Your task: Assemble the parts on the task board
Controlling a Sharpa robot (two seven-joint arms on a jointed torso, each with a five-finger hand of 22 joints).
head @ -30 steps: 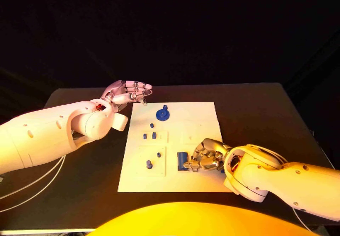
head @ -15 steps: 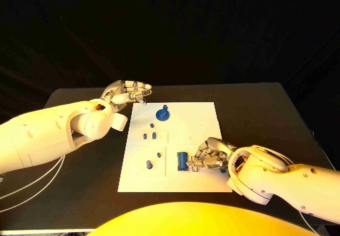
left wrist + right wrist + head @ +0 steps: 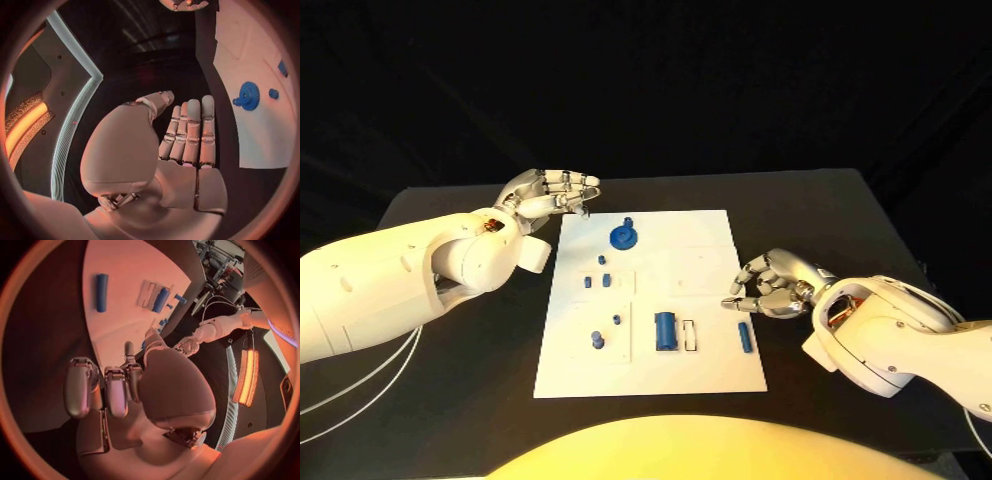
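The white task board (image 3: 704,262) lies mid-table. A blue gear (image 3: 625,237) sits at its far end, and several small blue pegs (image 3: 600,272) stand just nearer along the left side. At the near end a blue cylinder (image 3: 666,330) lies beside a slot, and a thin blue rod (image 3: 744,336) lies to its right. My right hand (image 3: 770,287) hovers at the board's right edge, fingers curled in and holding nothing. My left hand (image 3: 555,192) hangs off the board's far left corner, fingers together but clear of the thumb, holding nothing. The left wrist view shows that hand (image 3: 181,145) beside the gear (image 3: 249,95).
Bare black table (image 3: 848,220) surrounds the board on all sides. My left forearm (image 3: 401,280) reaches in from the left toward the board's far left corner. In the right wrist view, the rod (image 3: 100,292) and the cylinder (image 3: 161,299) lie on the board beyond my curled right hand (image 3: 119,390).
My right hand has lifted off the blue cylinder and moved right to the board's edge. The cylinder and the thin rod now lie uncovered. The left hand has stayed put.
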